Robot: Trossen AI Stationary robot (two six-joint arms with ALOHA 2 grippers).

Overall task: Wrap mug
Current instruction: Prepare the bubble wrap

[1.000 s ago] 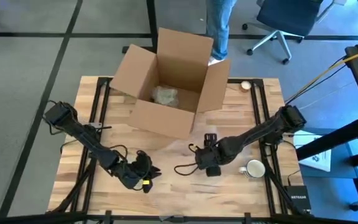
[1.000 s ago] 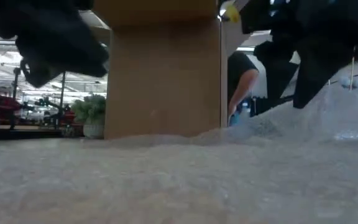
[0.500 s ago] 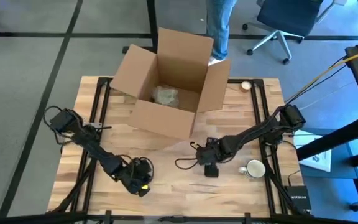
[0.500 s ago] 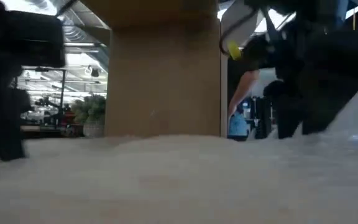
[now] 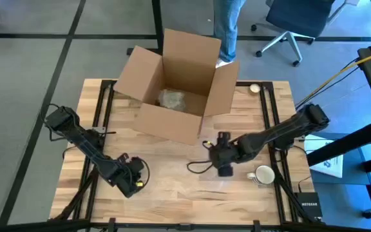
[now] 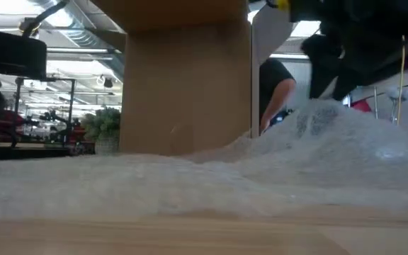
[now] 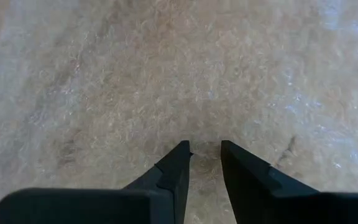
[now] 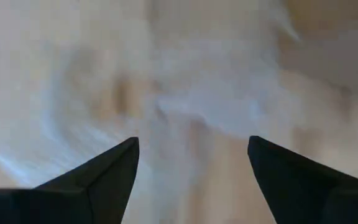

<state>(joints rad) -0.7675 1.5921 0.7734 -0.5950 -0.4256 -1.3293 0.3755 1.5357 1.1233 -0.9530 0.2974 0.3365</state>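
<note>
Since a second ago the left gripper [image 5: 136, 175] has been sliding back toward the table's left front, its fingers [image 7: 174, 169] now nearly together over the bubble wrap [image 7: 166, 81] with only a thin gap and nothing between them, while the right gripper [image 5: 223, 153], fingers [image 8: 104, 171] spread wide and holding nothing, has been shifting right toward the mug [image 5: 263, 174]. I am seeing one white mug standing bare on the wooden table [image 5: 172, 193] just beside the right gripper, one sheet of wrap, and two arms. One cardboard box [image 5: 172, 84] is sitting open at the back, holding a single wrapped bundle [image 5: 171, 98].
</note>
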